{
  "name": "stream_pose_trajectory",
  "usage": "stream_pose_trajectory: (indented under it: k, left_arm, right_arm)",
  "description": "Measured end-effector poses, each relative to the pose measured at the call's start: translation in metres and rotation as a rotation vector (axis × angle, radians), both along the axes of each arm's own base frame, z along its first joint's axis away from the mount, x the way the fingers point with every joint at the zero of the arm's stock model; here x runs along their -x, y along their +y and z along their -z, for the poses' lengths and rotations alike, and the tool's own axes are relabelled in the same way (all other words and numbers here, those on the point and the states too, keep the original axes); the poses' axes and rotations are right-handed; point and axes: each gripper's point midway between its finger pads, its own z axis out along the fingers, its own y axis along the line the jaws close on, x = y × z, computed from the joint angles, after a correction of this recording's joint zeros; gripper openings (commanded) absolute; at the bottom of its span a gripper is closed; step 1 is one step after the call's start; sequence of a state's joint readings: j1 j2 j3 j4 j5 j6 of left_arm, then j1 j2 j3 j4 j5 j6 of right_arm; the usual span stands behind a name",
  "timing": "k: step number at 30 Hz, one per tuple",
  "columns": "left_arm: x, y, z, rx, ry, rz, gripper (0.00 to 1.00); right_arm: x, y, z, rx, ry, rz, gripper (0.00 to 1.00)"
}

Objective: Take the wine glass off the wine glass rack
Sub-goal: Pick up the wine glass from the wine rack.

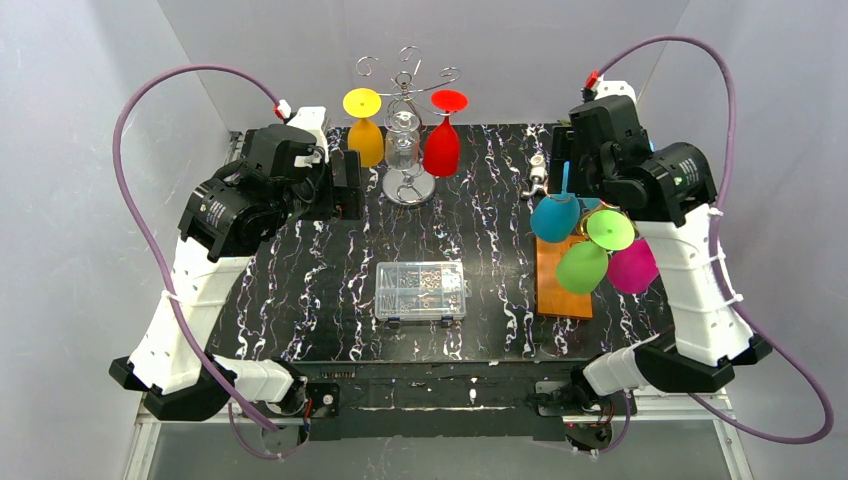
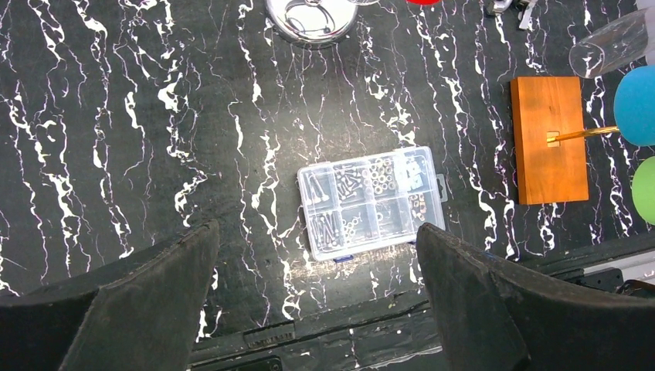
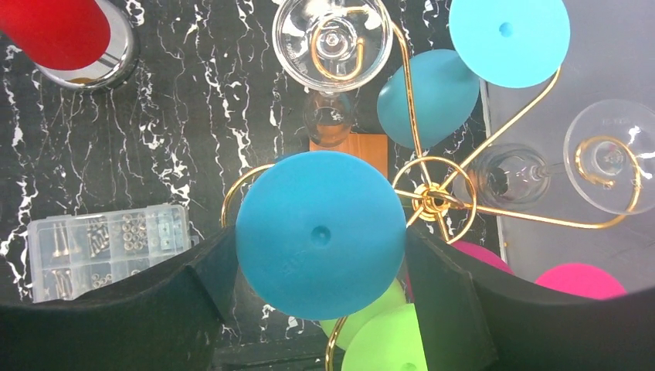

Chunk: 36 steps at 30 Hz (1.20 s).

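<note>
Right gripper (image 3: pixel 320 236) fingers press both edges of the blue plastic wine glass (image 3: pixel 324 193) foot, at the gold wire rack (image 3: pixel 429 199). Left gripper (image 2: pixel 317 230) stands wide, holding nothing.

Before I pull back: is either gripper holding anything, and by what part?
The right gripper pinches the blue wine glass by its foot's rim; the left gripper holds nothing.

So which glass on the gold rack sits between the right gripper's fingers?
The blue glass whose round foot fills the gap inside the right gripper; the second blue glass hangs outside it, beyond the fingers.
</note>
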<state>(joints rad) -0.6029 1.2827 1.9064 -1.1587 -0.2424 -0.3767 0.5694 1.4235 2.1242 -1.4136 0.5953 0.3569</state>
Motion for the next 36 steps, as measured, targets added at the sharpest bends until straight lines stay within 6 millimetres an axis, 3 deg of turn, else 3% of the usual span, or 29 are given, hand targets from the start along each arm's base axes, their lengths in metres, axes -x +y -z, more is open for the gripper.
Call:
stream_pose_trajectory:
  k: [19,30,36]
  left_arm:
    - [0.007,-0.015,0.004,0.068,0.023,0.056,0.99]
    - [0.025,-0.046,0.032,0.242,0.138,0.123,0.99]
    - [0.036,-0.067,0.059,0.399,0.206,0.133,0.99]
  right_arm:
    - [0.027,0.009,0.009,-0.078,0.051,-0.096,0.49]
    - [0.042,0.030,0.011,-0.168,0.101,-0.211,0.48]
    - [0.046,0.049,0.008,-0.244,0.117,-0.279,0.48]
